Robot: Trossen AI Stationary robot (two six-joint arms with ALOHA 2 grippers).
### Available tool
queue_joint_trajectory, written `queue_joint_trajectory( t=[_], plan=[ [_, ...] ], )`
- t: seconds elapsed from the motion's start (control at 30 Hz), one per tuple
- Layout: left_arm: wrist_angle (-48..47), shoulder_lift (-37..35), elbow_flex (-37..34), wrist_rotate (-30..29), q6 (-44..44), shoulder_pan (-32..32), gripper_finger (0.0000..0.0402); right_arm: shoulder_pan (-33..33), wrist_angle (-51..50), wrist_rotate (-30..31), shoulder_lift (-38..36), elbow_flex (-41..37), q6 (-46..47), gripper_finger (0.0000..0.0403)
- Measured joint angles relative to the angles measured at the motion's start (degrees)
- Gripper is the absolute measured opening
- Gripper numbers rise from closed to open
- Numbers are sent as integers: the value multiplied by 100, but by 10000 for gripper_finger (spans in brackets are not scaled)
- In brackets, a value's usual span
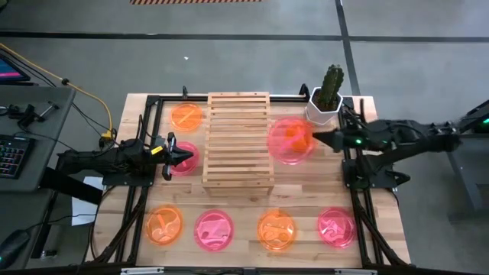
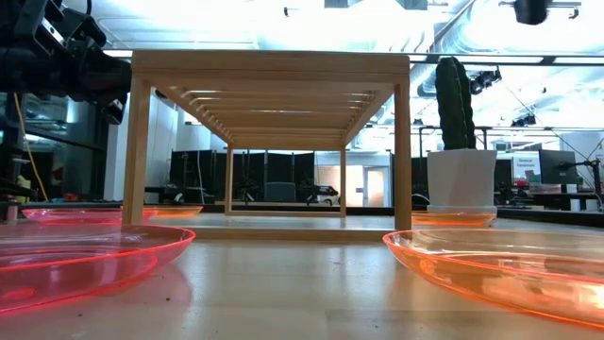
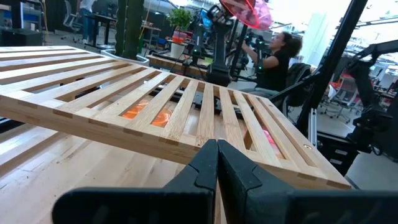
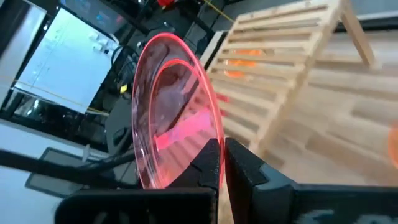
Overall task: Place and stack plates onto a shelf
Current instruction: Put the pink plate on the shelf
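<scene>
High view, right gripper [image 1: 315, 138]: pinching a pink plate [image 1: 290, 141] by its rim, right of centre, just off the shelf's [image 1: 238, 140] right edge
Why held so: edge grip probably leaves the underside free to set down on the slats
Plate facing: roughly flat – the high view shows it nearly full round
Left gripper [image 1: 188, 155]: pressed together, empty, waiting left of the shelf
Other plates [image 1: 215, 230]: four along the bottom, two at the shelf's left

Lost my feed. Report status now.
Right gripper shut on pink plate, lifted beside the shelf. Left gripper shut, empty, at shelf's other side. Cactus pot close behind right arm.
</scene>
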Motion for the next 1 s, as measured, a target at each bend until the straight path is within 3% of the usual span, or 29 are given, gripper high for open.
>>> queue_joint_trajectory(
  t=[0.3,0.53,0.8,1.0],
  plan=[
    [-1,-1,0,-1,0,2,0,-2374,2187,-2488,1667,-4,-1068,0],
    [1,-2,0,0,0,0,0,-3955,3879,-3757,3280,-4,-764,0],
    [0,-2,0,-2,0,1,0,-4379,5175,-3907,4812,21,114,0],
    [0,-1,0,-2,0,0,0,-4325,4872,-3827,5402,790,-15,0]
  ],
)
